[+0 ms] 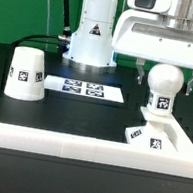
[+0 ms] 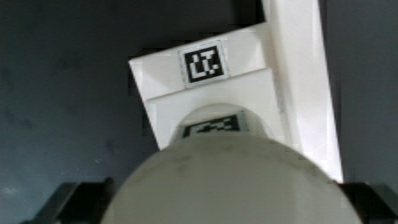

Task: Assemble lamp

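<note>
Nearest you, the bulb (image 1: 163, 83) stands upright on the square base (image 1: 151, 136), against the white front rail (image 1: 86, 147). The gripper (image 1: 162, 83) straddles its globe, a finger to either side (contact unclear). Expect light, rigid, slick plastic; take it across the globe's widest part. Both views show the base's tags; exterior alone shows the shade (image 1: 27, 72), well apart, left of the marker board (image 1: 83, 86).

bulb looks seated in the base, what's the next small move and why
Probably turn the gripper to screw the bulb in. Its fingers are on either side of the bulb, contact unclear, and the bulb stands upright on the base. The shade still waits apart on the table.
</note>
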{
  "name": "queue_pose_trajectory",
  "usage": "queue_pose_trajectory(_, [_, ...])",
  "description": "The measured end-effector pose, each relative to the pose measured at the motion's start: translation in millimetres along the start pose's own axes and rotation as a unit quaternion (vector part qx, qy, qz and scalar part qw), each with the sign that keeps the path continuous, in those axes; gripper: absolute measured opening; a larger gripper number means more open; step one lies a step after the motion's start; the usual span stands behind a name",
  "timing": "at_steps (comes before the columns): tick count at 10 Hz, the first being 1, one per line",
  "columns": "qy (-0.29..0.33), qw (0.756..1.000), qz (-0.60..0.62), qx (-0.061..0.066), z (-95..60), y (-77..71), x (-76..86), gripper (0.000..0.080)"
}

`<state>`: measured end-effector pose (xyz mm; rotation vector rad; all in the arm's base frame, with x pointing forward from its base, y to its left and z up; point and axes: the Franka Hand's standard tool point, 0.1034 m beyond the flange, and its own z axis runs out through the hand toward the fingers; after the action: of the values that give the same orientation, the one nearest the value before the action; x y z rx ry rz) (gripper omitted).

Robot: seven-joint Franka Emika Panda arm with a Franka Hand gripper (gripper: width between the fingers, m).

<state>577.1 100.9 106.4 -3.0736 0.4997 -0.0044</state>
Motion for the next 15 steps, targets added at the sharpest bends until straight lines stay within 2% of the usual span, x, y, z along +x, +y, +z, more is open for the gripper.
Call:
queue_pose_trajectory(6, [-0.011, 0.983, 0.183, 0.014, 0.1, -2.7, -1.5, 0.0574])
queue_pose_trajectory(11, [-0.050, 0.890, 0.451, 0.039, 1.0, -6.8, -4.4, 0.0574])
queue_pose_trajectory(15, [-0.062, 0.830, 0.552, 0.045, 0.9, -12.9, -5.2, 0.0574])
